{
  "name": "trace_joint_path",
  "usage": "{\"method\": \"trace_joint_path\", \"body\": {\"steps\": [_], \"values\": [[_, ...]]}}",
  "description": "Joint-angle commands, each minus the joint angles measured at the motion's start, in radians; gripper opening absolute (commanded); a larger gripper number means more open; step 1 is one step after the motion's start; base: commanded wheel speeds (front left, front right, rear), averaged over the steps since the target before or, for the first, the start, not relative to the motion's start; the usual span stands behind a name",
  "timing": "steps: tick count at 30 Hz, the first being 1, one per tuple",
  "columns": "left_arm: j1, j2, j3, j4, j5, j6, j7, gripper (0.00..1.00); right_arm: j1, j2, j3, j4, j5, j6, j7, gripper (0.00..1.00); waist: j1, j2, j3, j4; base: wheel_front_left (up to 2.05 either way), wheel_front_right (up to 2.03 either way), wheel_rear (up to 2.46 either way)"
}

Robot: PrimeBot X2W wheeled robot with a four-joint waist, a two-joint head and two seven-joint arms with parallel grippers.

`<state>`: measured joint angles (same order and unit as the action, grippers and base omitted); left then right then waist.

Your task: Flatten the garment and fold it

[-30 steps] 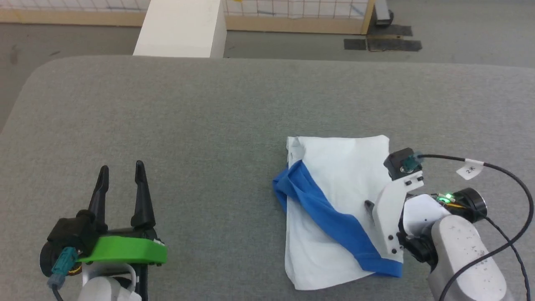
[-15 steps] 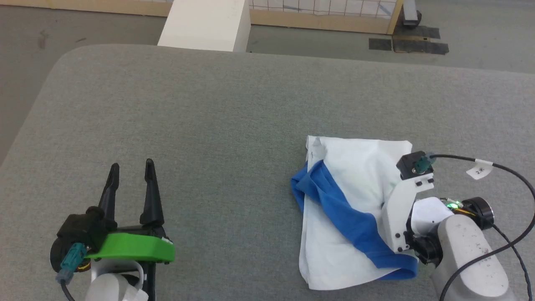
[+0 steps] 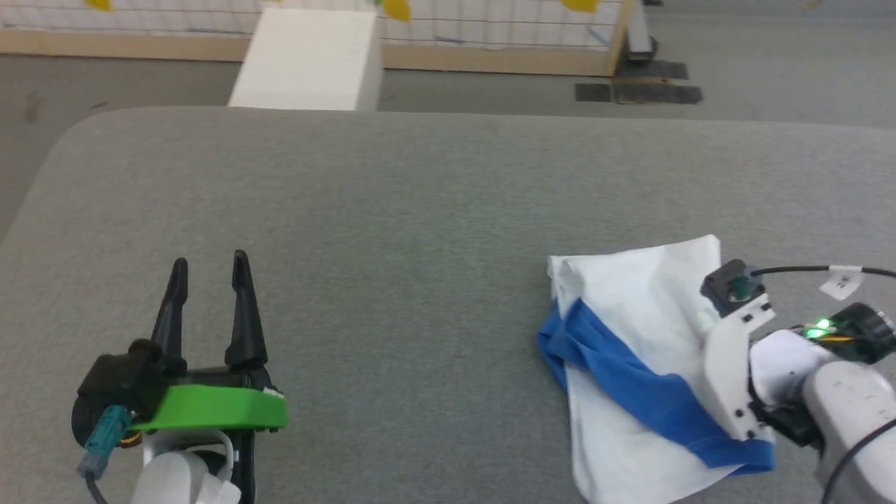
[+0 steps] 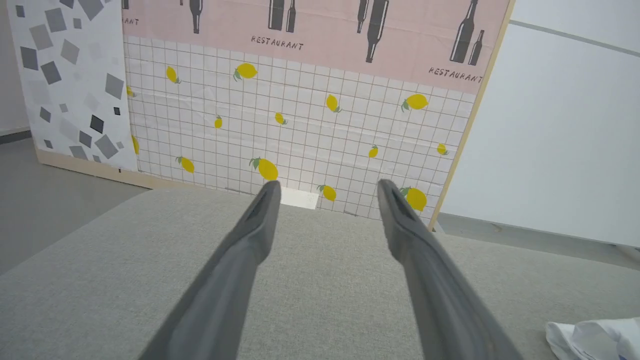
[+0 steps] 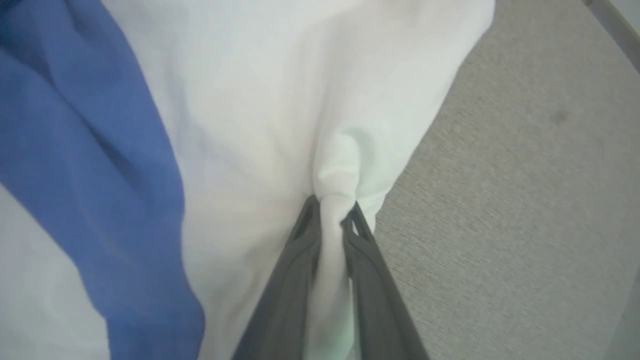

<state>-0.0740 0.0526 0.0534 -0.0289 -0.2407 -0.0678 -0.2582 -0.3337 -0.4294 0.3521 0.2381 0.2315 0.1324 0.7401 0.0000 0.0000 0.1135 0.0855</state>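
A: Right gripper (image 5: pixel 332 210) is clenched on a white fold of the T-shirt (image 3: pixel 630 294); left gripper (image 3: pixel 209 260) sits spread, empty.
B: The shirt's folded near-right on the grey table (image 3: pixel 420 210). I'd pull low and slow, moving it right, still folded.

The grey counter (image 3: pixel 392 231) offers open room across its left and middle, so the stretch ahead of the left gripper (image 3: pixel 209 258), its fingers spread apart, is free to the far edge. The one obstacle on it is the garment (image 3: pixel 630 308), lying at the right with a fold of its white cloth pinched in the right gripper (image 5: pixel 332 202). Past the far edge stands a white block (image 3: pixel 308 59), seemingly just clear of the counter, with a patterned panel (image 4: pixel 300 125) behind it.
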Motion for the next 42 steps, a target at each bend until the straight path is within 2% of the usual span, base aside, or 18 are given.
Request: {"method": "trace_joint_path", "body": {"steps": [1, 3, 6, 14, 20, 26, 27, 28, 29, 36, 40, 42], "values": [[-0.016, -0.002, 0.003, -0.012, -0.011, 0.006, -0.004, 1.00, -0.026, -0.034, 0.014, -0.011, 0.015, -0.002, 0.004, 0.00, 0.0000, 0.0000, 0.076, -0.140, 0.00, 0.00, 0.00], [-0.034, -0.002, 0.007, -0.029, -0.009, 0.008, -0.004, 1.00, -0.061, -0.099, 0.034, -0.014, 0.029, -0.002, 0.007, 0.00, 0.0000, 0.0000, 0.117, -0.185, 0.00, 0.00, 0.00], [-0.063, -0.002, 0.003, -0.040, 0.006, 0.002, -0.004, 1.00, -0.104, -0.164, 0.035, 0.007, 0.044, -0.002, -0.001, 0.00, 0.0000, 0.0000, 0.174, -0.223, 0.00, 0.00, 0.00], [-0.145, 0.019, 0.002, -0.075, 0.048, -0.012, -0.004, 1.00, -0.222, -0.311, 0.004, 0.109, 0.017, -0.002, -0.127, 0.00, 0.0000, 0.0000, 0.334, -0.225, 0.00, 0.00, 0.00], [-0.168, 0.044, 0.028, -0.117, 0.059, 0.000, -0.003, 1.00, -0.294, -0.389, -0.049, 0.205, -0.006, -0.002, -0.215, 0.00, 0.0000, 0.0000, 0.416, -0.193, 0.00, 0.00, 0.00], [-0.166, 0.061, 0.047, -0.145, 0.054, 0.009, 0.002, 1.00, -0.327, -0.412, -0.105, 0.299, -0.018, -0.002, -0.254, 0.00, 0.0000, 0.0000, 0.446, -0.180, 0.00, 0.00, 0.00], [-0.164, 0.062, 0.048, -0.145, 0.053, 0.010, 0.003, 1.00, -0.331, -0.409, -0.117, 0.315, -0.019, -0.002, -0.259, 0.14, 0.0000, 0.0000, 0.446, -0.179, 0.00, 0.00, 0.00], [-0.162, 0.063, 0.051, -0.145, 0.051, 0.012, 0.003, 1.00, -0.336, -0.404, -0.132, 0.329, -0.022, -0.002, -0.270, 0.67, 0.0000, 0.0000, 0.442, -0.180, 0.00, 0.00, 0.00], [-0.161, 0.062, 0.052, -0.143, 0.048, 0.014, 0.002, 1.00, -0.338, -0.400, -0.136, 0.337, -0.027, -0.002, -0.278, 1.00, 0.0000, 0.0000, 0.436, -0.181, 0.00, 0.00, 0.00], [-0.136, 0.055, 0.067, -0.100, 0.027, 0.023, 0.000, 1.00, -0.387, -0.354, -0.176, 0.321, -0.004, -0.002, -0.396, 1.00, 0.0000, 0.0000, 0.325, -0.194, 0.00, 0.00, 0.00], [-0.109, 0.045, 0.093, -0.070, 0.000, 0.038, -0.001, 1.00, -0.427, -0.291, -0.205, 0.258, 0.037, -0.002, -0.486, 1.00, 0.0000, 0.0000, 0.227, -0.197, 0.00, 0.00, 0.00], [-0.091, 0.039, 0.107, -0.053, -0.013, 0.048, -0.002, 1.00, -0.433, -0.232, -0.226, 0.212, 0.063, -0.002, -0.525, 1.00, 0.0000, 0.0000, 0.171, -0.192, 0.00, 0.00, 0.00]]}}
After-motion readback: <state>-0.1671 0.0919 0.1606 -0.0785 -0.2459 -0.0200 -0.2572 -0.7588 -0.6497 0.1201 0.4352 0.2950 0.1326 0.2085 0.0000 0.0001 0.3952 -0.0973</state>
